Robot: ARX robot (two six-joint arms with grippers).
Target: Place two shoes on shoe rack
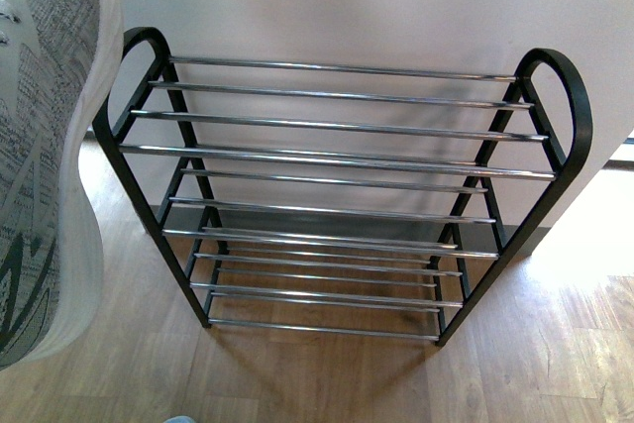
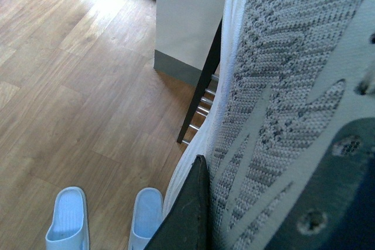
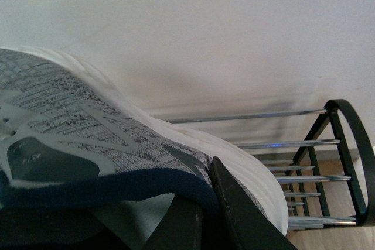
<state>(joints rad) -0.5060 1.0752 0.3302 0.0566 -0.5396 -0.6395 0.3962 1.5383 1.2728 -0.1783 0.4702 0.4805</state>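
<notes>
We found the shoe rack (image 1: 337, 160) bare on every tier. The left tool (image 2: 196, 203) was clamped against the first sneaker (image 1: 45, 165), which hung off the rack's left end. The right tool (image 3: 208, 209) pinched the navy collar of the second sneaker (image 3: 88, 121), above the rack's top tier. We judged both were held high to clear the rods. The slippers (image 2: 69, 218) lay on the floor beside the rack.

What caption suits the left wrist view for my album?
A grey knit sneaker held aloft beside the shoe rack, with two pale blue slippers on the wooden floor.
</notes>
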